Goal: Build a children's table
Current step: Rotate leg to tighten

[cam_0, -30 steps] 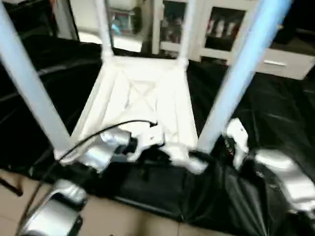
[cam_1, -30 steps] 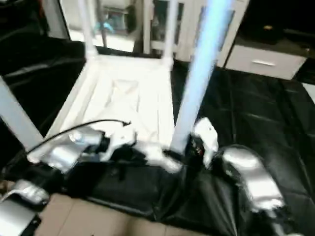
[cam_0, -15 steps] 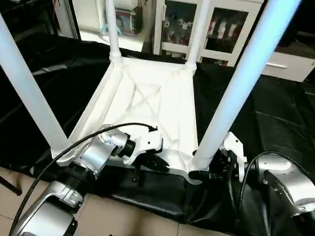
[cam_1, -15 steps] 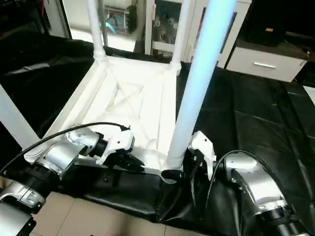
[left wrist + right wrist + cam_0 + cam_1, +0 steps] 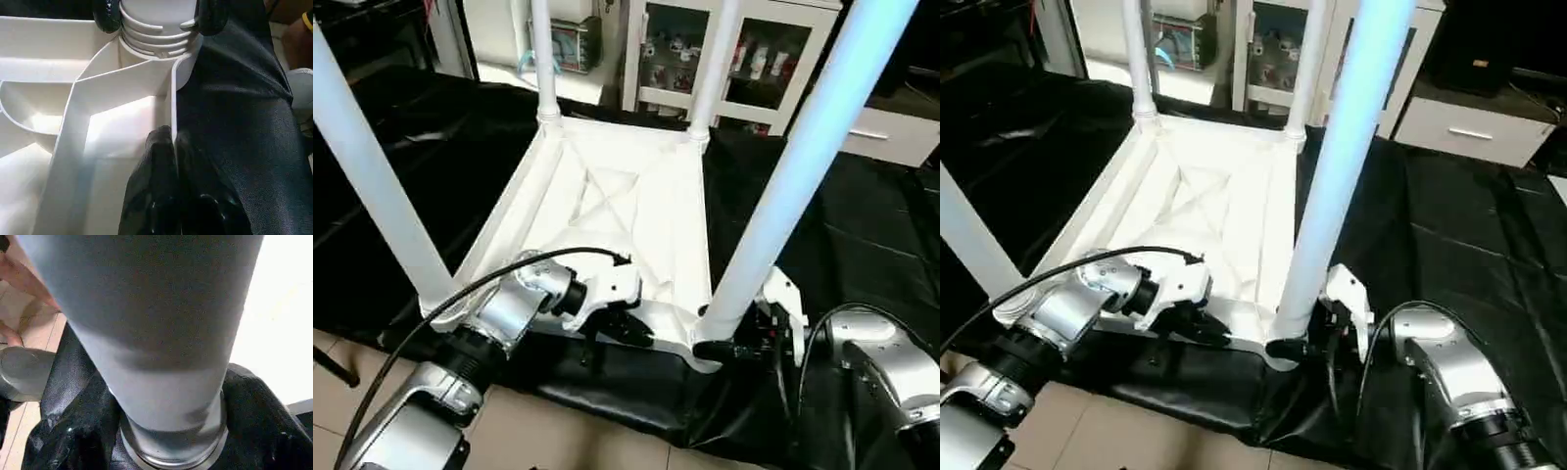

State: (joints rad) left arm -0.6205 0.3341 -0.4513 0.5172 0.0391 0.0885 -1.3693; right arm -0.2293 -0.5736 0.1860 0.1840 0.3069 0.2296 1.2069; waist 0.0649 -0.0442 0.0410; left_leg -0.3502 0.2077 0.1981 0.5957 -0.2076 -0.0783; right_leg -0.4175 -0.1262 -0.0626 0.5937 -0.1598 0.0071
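Claws at the upturned white plastic ribbed tabletop (image 5: pixel 617 211) on black sheeting (image 5: pixel 862 245).
Left wrist view shows the left claw (image 5: pixel 171 147) clenched on the rim wall; right claw (image 5: pixel 1317 338) grasps the white tapered tube leg (image 5: pixel 1337 186), forearm level.

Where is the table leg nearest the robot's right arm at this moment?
In the head views that leg stands upright in the near right corner socket of the upturned tabletop, its base between the right end effector's fingers.

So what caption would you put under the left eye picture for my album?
Upside-down children's table on black sheeting, four legs up; left gripper pinches the tabletop's near rim, right gripper around the near right leg's base.
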